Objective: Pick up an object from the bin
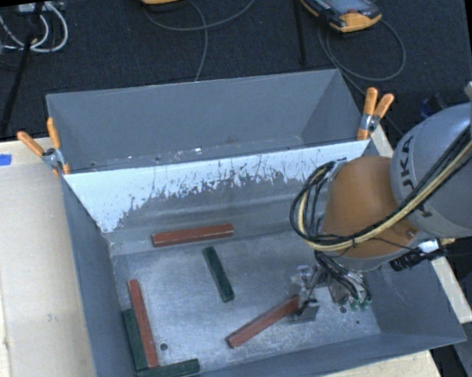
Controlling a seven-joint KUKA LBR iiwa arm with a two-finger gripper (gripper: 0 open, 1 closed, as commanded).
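Fingers (307, 309) are down at the floor of the bin (210, 126), in the front-right area as you look at it. They sit under the arm's orange wrist cover (356, 205) and its looped cables (307, 208).

Nearest thing to them is the slanted red-brown bar (260, 326). It lies flat on the bin floor, running from lower left up to the right, and its right end meets the dark tips. You see contact, or very near contact, at that end only; the rest of the bar lies free to the left.

Released or clenched on that end: you can't tell, since the wrist hardware hides the gap.

Other items are all well apart from the fingers:
- The short dark green bar (218, 274) lies mid-floor, nearly upright in the view and slightly tilted.
- The level red-brown bar (192, 234) lies along the foot of the back wall.
- The upright red-brown bar (139, 319) lies by the left wall, touching the upright dark green bar (133, 339) on its left.
- The front dark green bar (169, 373) lies crosswise at their lower ends, near the front-left corner, making an L.
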